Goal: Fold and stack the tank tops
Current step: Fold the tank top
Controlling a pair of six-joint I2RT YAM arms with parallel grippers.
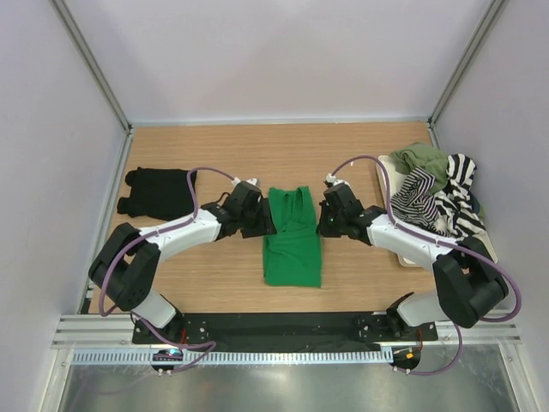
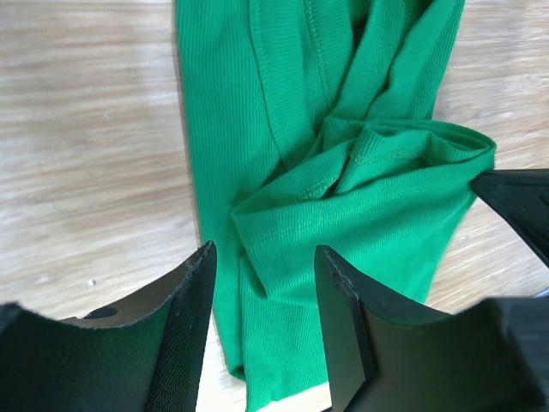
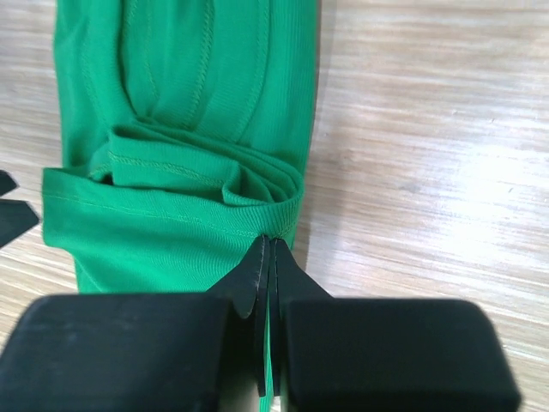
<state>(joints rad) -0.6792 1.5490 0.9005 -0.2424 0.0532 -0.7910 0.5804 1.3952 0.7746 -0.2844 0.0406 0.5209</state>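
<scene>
Green tank top (image 1: 292,249) — on table (image 1: 214,283); right hand (image 3: 267,247) clamped on one edge, left hand (image 2: 264,256) half-open over the other.

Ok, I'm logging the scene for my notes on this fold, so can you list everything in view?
green tank top: one, bright green, partly folded at the table's middle, between the end effectors
black tank top: one, black, folded, far left of the table
striped tank tops: count unclear, black-and-white, piled at the far right
olive garment: one, olive, far end of that pile
tray: one, pale, under the pile
table: one, light wood
left end effector: one, black, open over the green tank top's edge
right end effector: one, black, shut on the green tank top's opposite edge
</scene>
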